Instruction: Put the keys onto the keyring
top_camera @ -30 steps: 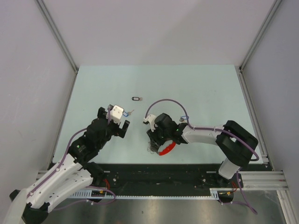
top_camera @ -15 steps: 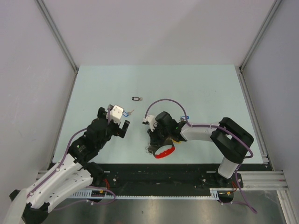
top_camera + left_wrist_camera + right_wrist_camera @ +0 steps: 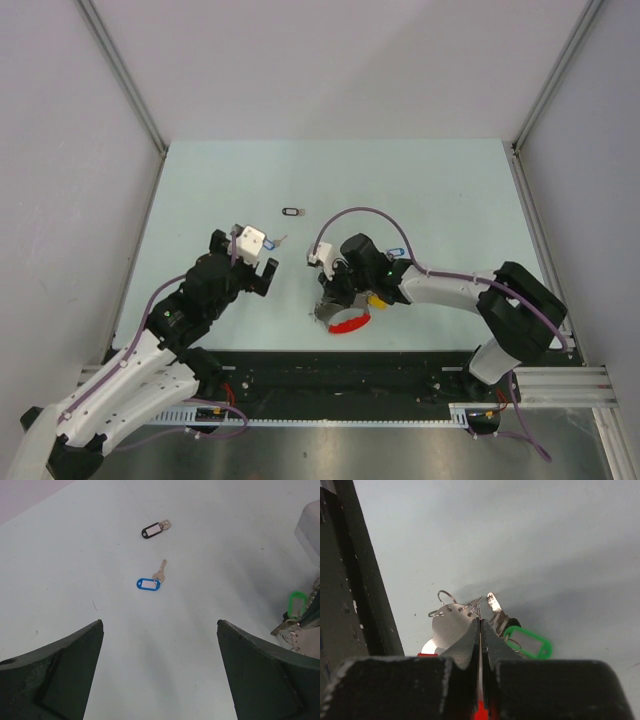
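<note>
Closure marked the change: the right gripper (image 3: 479, 622), part-open 1 second before, had pinched fully together on the keyring (image 3: 348, 322), a sliver of its red band (image 3: 480, 713) showing between the dark wedge-shaped fingers (image 3: 460, 645). In the top view that curved band had swung from a slant to lie flatter at lower centre, and a yellow tag (image 3: 377, 300) had appeared beside it. The left gripper (image 3: 160, 630) had not moved, its matte jaws spread wide and empty. Ahead of it on the smooth pale table (image 3: 75, 555) lay the blue-tagged key (image 3: 150, 583) and, higher in the frame, the black-tagged key (image 3: 152, 529), both tags oblong. A thin silver disc (image 3: 449, 625), wire loops (image 3: 442, 600) and a translucent green tag (image 3: 527, 644) crowded the right fingertips.
</note>
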Controlling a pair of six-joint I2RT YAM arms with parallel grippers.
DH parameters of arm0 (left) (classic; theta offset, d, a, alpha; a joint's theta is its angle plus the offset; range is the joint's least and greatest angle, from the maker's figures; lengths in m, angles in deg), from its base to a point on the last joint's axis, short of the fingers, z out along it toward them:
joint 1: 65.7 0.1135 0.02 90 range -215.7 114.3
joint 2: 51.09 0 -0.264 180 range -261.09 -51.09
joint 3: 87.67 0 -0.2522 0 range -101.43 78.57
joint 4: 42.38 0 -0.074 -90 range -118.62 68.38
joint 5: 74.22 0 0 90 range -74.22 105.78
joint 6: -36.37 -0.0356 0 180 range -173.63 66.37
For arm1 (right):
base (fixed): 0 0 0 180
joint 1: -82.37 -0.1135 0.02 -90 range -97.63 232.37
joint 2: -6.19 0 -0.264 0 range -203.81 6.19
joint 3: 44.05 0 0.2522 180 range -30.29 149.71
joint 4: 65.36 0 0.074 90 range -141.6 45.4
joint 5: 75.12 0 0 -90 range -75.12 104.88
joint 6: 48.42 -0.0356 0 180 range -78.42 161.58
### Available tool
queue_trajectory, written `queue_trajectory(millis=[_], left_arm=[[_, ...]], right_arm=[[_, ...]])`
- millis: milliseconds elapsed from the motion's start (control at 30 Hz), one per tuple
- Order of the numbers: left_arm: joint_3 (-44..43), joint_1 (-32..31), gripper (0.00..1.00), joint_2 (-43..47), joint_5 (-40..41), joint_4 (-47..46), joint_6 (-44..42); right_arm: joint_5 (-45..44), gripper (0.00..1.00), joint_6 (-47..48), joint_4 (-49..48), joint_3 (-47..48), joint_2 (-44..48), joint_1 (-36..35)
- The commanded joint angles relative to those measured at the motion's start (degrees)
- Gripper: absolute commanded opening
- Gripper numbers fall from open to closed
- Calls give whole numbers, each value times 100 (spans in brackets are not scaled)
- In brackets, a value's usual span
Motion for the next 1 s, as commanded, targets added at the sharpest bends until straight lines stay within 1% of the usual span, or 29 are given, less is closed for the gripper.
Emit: queue_trajectory(millis=[0, 67, 233, 333, 367, 467, 500, 533, 600, 700, 767, 800, 967], left_arm=[[20, 53, 100, 151, -403, -249, -123], [55, 61, 100, 222, -718, -319, -158], [213, 88, 100, 467, -1458, -635, -211], [266, 97, 100, 459, -2151, -759, -299], [266, 105, 100, 433, -2606, -794, -317], [292, 123, 100, 328, -3320, -917, -439], [292, 132, 100, 266, -3757, -952, -483], [292, 132, 100, 214, -3944, -987, -571], [257, 158, 100, 20, -4296, -1066, -650], [187, 184, 98, -340, -4508, -1181, -686], [108, 219, 97, -577, -4745, -1242, -669], [29, 228, 95, -848, -4833, -1295, -651], [-173, 228, 90, -1657, -5650, -1454, -703]], right_arm=[[239, 0, 519, -868, -353, 497, 22], [335, 0, 616, -1148, -513, 690, 57], [441, 0, 748, -1404, -820, 1129, 162], [643, 0, 749, -1685, -1040, 1436, 268], [696, 0, 748, -1738, -1102, 1516, 294], [810, 0, 757, -1835, -1286, 1858, 373], [819, 0, 783, -1844, -1322, 1938, 383], [845, 0, 766, -1923, -1444, 2035, 391], [915, 0, 714, -2055, -1585, 2290, 418], [986, 0, 652, -2231, -1840, 2579, 435], [1030, 0, 590, -2319, -1980, 2659, 462], [1074, 0, 573, -2336, -2016, 2712, 488], [1162, 0, 538, -2494, -2139, 2704, 532]])
